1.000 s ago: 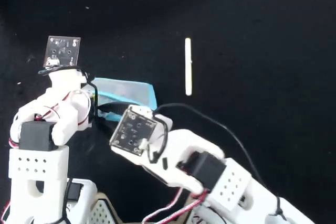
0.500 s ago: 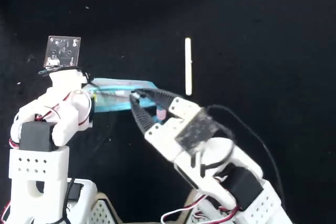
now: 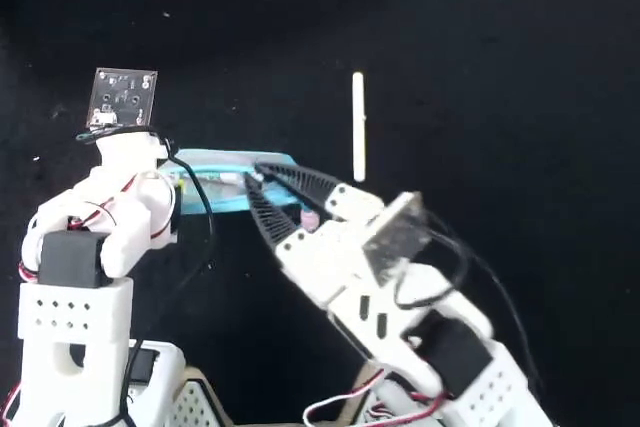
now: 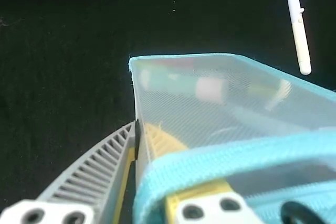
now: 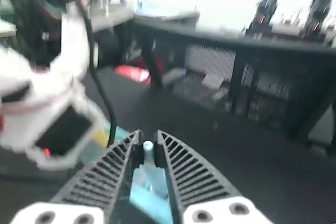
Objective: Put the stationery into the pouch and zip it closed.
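Note:
The light blue mesh pouch (image 3: 225,185) lies left of the table's middle, with stationery showing through its side (image 4: 210,85). My left gripper (image 3: 183,185) is shut on the pouch's left end, a grey finger (image 4: 100,179) against the mesh. My right gripper (image 3: 252,181) reaches in from the right, and its black fingers meet on the pouch's top edge. In the right wrist view they pinch the pale end of a thin piece of stationery. A white pen (image 3: 358,127) lies on the black table to the right of the pouch, apart from both grippers.
A small pink thing (image 3: 308,218) shows between the bases of the right fingers, and I cannot tell what it is. The black table (image 3: 500,97) stretches to the right and back. The right arm's cable (image 3: 490,282) loops beside its wrist.
The right arm's wrist has swung round from above the pouch, and its fingers now point left at the pouch's top edge. The pouch looks flatter and narrower. The left arm has kept still.

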You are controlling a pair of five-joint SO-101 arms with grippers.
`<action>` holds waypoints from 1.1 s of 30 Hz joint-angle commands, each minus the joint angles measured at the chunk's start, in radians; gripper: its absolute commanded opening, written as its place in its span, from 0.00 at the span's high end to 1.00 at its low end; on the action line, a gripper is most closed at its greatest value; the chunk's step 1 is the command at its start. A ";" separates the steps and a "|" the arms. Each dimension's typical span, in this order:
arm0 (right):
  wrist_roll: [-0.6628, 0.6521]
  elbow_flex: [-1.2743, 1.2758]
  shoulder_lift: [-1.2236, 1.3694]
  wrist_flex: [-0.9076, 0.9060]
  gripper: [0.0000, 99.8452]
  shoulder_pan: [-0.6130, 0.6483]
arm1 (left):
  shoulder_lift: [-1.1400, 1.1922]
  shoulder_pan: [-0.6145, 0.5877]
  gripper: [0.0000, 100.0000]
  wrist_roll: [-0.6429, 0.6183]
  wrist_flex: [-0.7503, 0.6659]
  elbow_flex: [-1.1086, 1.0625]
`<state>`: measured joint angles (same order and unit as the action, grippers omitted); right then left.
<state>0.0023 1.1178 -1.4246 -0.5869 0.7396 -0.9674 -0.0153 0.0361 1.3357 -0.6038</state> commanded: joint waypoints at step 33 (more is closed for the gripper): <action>-0.181 -0.398 0.039 -0.414 0.83 -0.071 | 0.012 0.002 0.97 -0.008 -0.003 0.036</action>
<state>-0.1695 0.8646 -1.4093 -0.9597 0.6935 -0.9567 -0.0123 0.0361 1.3357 -0.6053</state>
